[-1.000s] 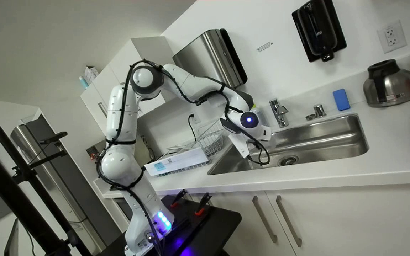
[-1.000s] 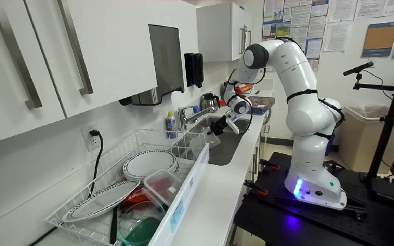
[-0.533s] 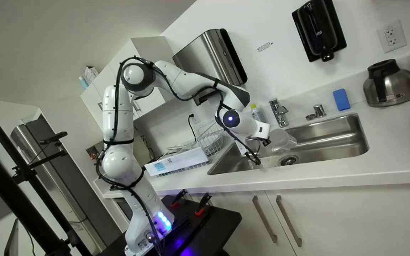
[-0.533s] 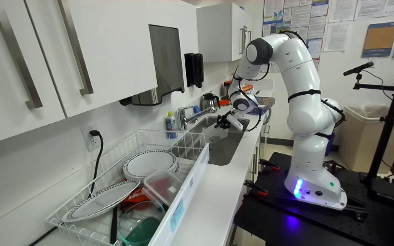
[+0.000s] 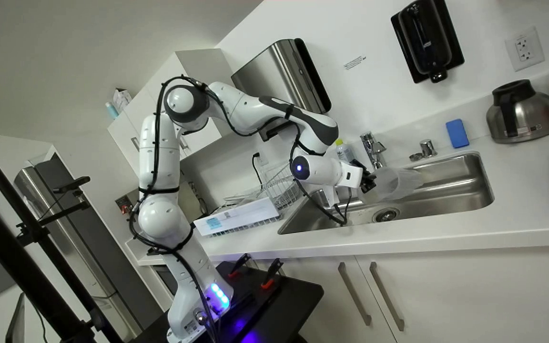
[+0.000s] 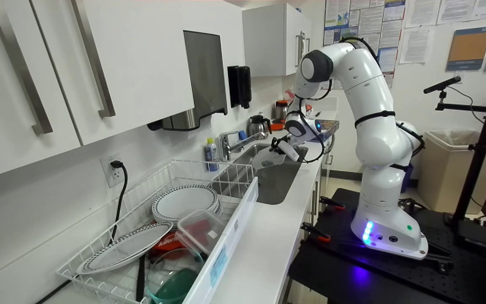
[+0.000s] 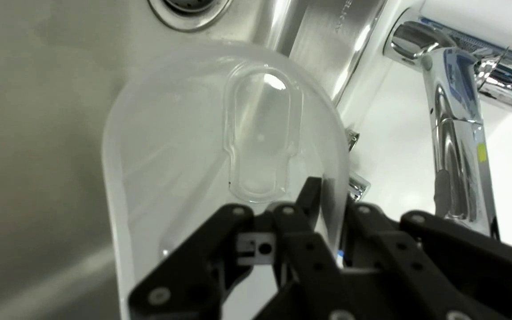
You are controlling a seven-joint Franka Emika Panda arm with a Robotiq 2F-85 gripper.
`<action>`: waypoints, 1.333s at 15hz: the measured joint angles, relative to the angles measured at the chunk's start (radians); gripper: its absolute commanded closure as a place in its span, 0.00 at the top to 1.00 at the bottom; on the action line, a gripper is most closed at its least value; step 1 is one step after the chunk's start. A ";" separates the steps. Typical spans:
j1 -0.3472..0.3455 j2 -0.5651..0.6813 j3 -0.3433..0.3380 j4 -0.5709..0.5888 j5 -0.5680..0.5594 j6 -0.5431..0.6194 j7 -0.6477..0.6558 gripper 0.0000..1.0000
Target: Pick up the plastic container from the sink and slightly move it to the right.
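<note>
The plastic container, pale and translucent, shows in both exterior views (image 5: 401,183) (image 6: 267,158) and fills the middle of the wrist view (image 7: 180,133). My gripper (image 7: 330,202) is shut on one side wall of it, with one finger inside and one outside. In both exterior views the black gripper (image 5: 368,179) (image 6: 275,145) holds the container tilted in or just over the sink (image 5: 460,190); I cannot tell whether it touches the basin. The sink's steel floor (image 7: 38,133) and drain (image 7: 189,4) show beyond the container in the wrist view.
The chrome faucet (image 5: 373,151) stands close behind the container and also shows in the wrist view (image 7: 456,98). A yellow-capped bottle (image 6: 211,154) stands by it. A dish rack (image 6: 222,166) with plates stands at one end of the sink. A blue sponge (image 5: 457,133) and kettle (image 5: 522,114) sit behind.
My gripper has carried the container along the sink, away from the dish rack and toward the kettle end. The wrist has turned, and the container now shows clear of the arm.
</note>
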 measured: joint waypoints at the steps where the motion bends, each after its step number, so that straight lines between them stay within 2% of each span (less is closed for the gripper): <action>1: -0.001 0.018 -0.006 0.016 0.000 -0.009 0.008 0.02; 8: -0.064 0.219 -0.016 0.213 -0.171 -0.113 0.217 0.02; 14: -0.142 0.349 -0.019 0.408 -0.326 -0.127 0.419 0.02; 15: -0.152 0.367 -0.019 0.437 -0.351 -0.129 0.450 0.15; 16: -0.160 0.384 -0.019 0.463 -0.376 -0.132 0.478 0.36; 18: -0.173 0.413 -0.017 0.508 -0.422 -0.139 0.526 0.41; 20: -0.182 0.435 -0.013 0.542 -0.464 -0.147 0.560 0.55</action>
